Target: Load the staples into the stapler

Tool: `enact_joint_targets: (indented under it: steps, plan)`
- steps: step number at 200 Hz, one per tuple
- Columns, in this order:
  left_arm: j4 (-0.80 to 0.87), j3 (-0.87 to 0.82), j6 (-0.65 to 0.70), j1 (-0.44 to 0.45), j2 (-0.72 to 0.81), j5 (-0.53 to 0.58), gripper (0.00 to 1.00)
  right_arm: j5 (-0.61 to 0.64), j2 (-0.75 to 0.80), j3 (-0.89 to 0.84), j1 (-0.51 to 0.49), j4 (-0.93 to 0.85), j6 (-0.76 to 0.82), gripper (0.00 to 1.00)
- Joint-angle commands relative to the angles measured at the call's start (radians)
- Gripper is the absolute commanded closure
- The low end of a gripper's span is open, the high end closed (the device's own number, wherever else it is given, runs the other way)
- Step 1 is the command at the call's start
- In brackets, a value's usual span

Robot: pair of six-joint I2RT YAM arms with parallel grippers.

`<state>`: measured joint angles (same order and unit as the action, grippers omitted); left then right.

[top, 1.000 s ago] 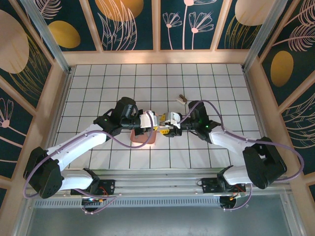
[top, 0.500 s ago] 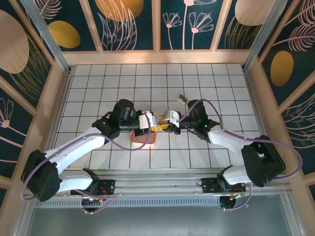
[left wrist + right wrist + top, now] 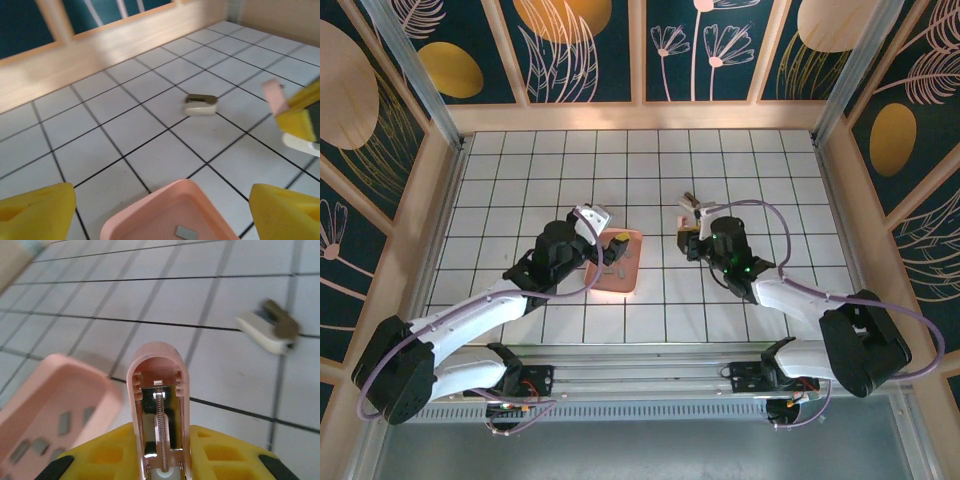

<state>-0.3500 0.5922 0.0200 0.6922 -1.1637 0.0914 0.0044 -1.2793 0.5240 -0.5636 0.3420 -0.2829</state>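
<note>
In the top view we see the left gripper (image 3: 607, 227) left of centre, over the upper edge of a pink tray (image 3: 632, 285) that lies on the white tiled table (image 3: 520, 170). Its wrist view gives us its two yellow fingertips (image 3: 35, 212) at the bottom corners of the frame. They are spread wide, with nothing between them but a corner of the tray below. One grey strip of the staples (image 3: 186, 231) lies on the tray floor at the bottom edge there.

The right gripper (image 3: 688, 235) sits right of centre in the top view, apart from the tray. In its wrist view we find it clamped on the pink stapler (image 3: 159, 390), which sticks up from between the yellow fingers at lower centre. The stapler's channel is open toward the camera, with a spring running down it. At the lower left of that frame the tray is blurred, and we make out what look like several grey strips in it. A small cream-and-brown object (image 3: 270, 330) lies on the tiles at upper right, well apart from the tray.
</note>
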Motion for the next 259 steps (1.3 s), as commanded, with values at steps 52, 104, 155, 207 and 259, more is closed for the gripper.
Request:
enact_joint_targets:
  steps: [52,104,155,207,259]
  plan:
    - [-0.053,-0.015,-0.115,0.001,-0.015,0.161,0.10,0.340,-0.223,0.113,-0.101,-0.105,-0.315,0.90]
    - [-0.047,-0.009,-0.112,0.002,-0.021,0.163,0.10,0.389,-0.325,0.160,-0.141,-0.027,-0.323,0.88]
    - [-0.046,0.004,-0.109,0.002,-0.034,0.160,0.10,0.452,-0.396,0.191,-0.154,0.015,-0.323,0.86]
    - [-0.047,0.013,-0.092,0.002,-0.047,0.159,0.10,0.474,-0.452,0.210,-0.182,0.077,-0.329,0.84]
    - [-0.040,0.010,-0.098,0.002,-0.035,0.161,0.10,0.476,-0.480,0.228,-0.199,0.075,-0.338,0.78]
